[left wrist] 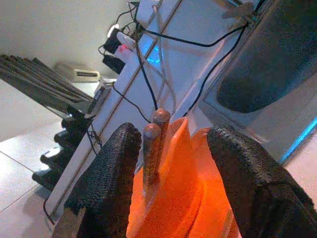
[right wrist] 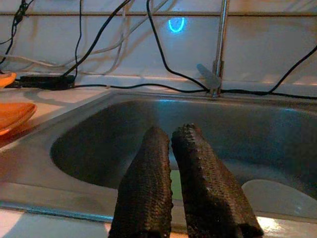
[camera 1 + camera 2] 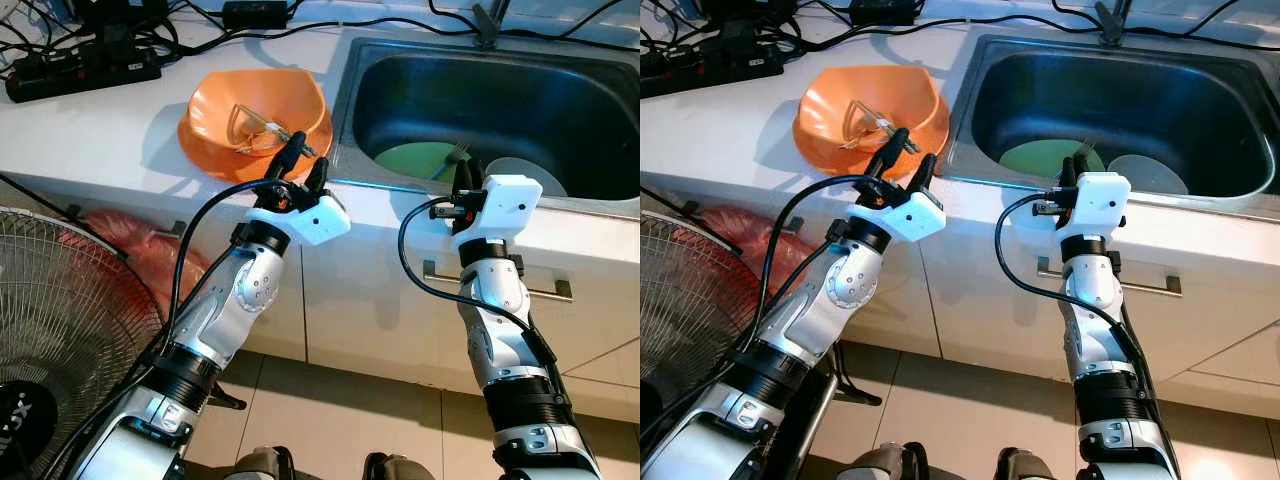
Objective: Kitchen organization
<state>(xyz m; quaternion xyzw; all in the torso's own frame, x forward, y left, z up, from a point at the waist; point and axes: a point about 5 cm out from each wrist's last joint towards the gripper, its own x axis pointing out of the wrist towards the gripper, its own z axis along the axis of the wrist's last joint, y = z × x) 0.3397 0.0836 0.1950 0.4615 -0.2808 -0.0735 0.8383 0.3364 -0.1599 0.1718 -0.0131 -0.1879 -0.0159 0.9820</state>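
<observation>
Countertop (image 3: 90, 140), white, carrying an orange bowl (image 3: 265, 100) nested on an orange plate (image 3: 200, 150) at roughly 11 o'clock of the head view. Inside the bowl lies a clear glass item (image 3: 245, 122) whose exact form cannot be made out, together with a utensil with wooden handles (image 1: 151, 148). The left gripper (image 3: 303, 163) hovers at the near rim of the bowl, its fingers (image 1: 106, 183) spread wide apart and empty; in the left wrist view the wooden handles stand between the two pads, apart from both.

Steel sink (image 3: 400, 70) at 1 o'clock, holding a green plate (image 3: 415, 158) with a fork (image 3: 452, 158) resting on it, and a pale grey plate (image 3: 525, 168) just beside the green one toward 3 o'clock. The right gripper (image 3: 468, 173) sits at the sink's near edge, fingers (image 2: 148, 188) pressed close together with nothing between them, pointing into the basin.

A tap (image 2: 218, 54) rises at the far rim of the sink. A black power strip (image 3: 80, 75) and loose cables (image 3: 330, 25) lie at 10 to 12 o'clock along the back of the counter. A cabinet drawer handle (image 3: 555, 290) shows below the sink front, a floor fan (image 3: 60, 330) at 8 o'clock, and a red bag (image 3: 130, 250) behind it.
</observation>
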